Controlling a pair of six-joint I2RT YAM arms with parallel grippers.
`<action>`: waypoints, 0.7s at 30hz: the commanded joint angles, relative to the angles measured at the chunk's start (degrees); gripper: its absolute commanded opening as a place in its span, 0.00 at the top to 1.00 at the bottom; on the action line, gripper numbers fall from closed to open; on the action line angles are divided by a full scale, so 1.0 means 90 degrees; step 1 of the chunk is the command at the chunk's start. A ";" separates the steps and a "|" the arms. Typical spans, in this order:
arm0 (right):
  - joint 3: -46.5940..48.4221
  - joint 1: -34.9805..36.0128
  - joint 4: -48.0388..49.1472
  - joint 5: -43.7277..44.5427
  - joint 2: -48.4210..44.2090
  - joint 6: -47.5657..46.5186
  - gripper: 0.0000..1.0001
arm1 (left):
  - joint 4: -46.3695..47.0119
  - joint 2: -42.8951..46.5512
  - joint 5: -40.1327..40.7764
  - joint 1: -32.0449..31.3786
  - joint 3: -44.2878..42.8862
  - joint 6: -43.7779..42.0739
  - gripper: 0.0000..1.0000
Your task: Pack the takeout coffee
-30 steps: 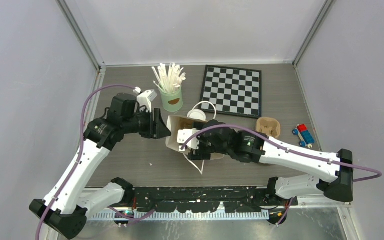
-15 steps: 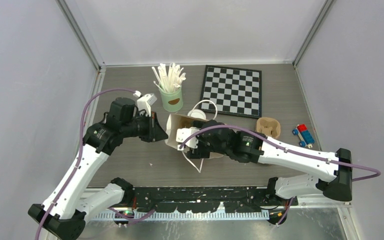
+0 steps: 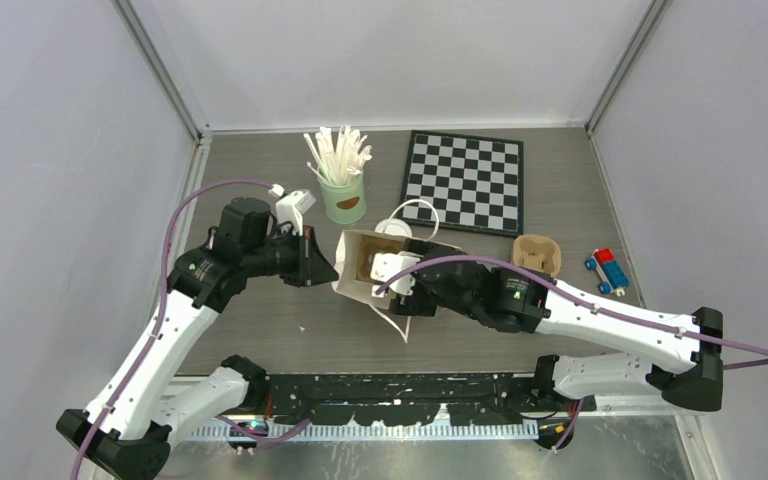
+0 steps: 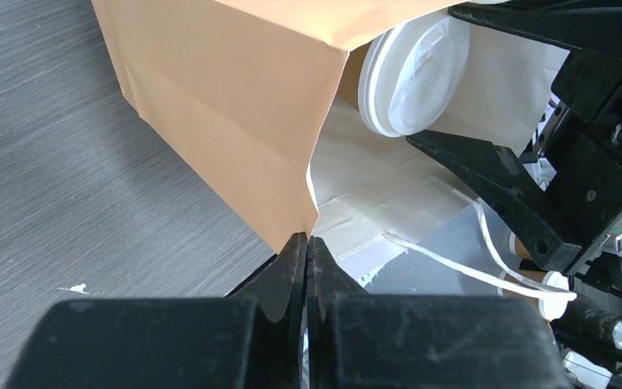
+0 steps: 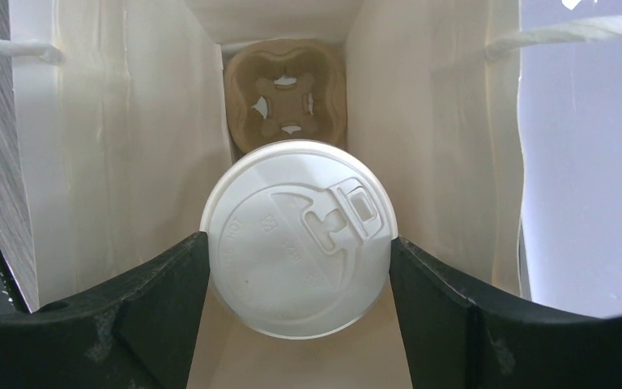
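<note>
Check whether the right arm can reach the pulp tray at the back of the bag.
Probably yes: the left gripper holds the paper bag open by its rim, and nothing visible lies between the lidded cup in the right gripper and the pulp tray.

The table (image 3: pixel 260 320) has a grey wood-grain top. A mint-green can (image 3: pixel 343 200) of white sticks stands near the far edge, left of centre, with a chessboard (image 3: pixel 463 182) flat to its right. A tan paper bag (image 3: pixel 352 262) sits near the middle. Toward the right edge are a brown pulp cup tray (image 3: pixel 537 253) and a small toy vehicle (image 3: pixel 607 271). A white speck (image 3: pixel 301 329) lies nearer the front edge.
</note>
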State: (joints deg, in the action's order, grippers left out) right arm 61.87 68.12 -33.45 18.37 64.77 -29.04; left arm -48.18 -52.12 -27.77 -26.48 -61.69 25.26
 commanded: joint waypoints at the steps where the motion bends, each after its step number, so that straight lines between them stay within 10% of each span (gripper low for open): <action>1: -0.0197 -0.0025 -0.0227 0.0421 -0.0189 0.0307 0.24 | 0.0315 0.0148 -0.0196 0.0032 0.0069 0.0025 1.00; 21: 0.0155 -0.0025 -0.0992 0.1056 -0.0052 0.0783 0.26 | 0.0261 0.0180 -0.0208 0.0032 -0.0033 0.0035 1.00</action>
State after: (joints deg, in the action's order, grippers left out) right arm 61.45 68.16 -35.68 23.53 63.40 -23.49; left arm -47.40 -51.51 -28.18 -26.50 -60.90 25.30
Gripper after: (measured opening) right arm 0.805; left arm 0.007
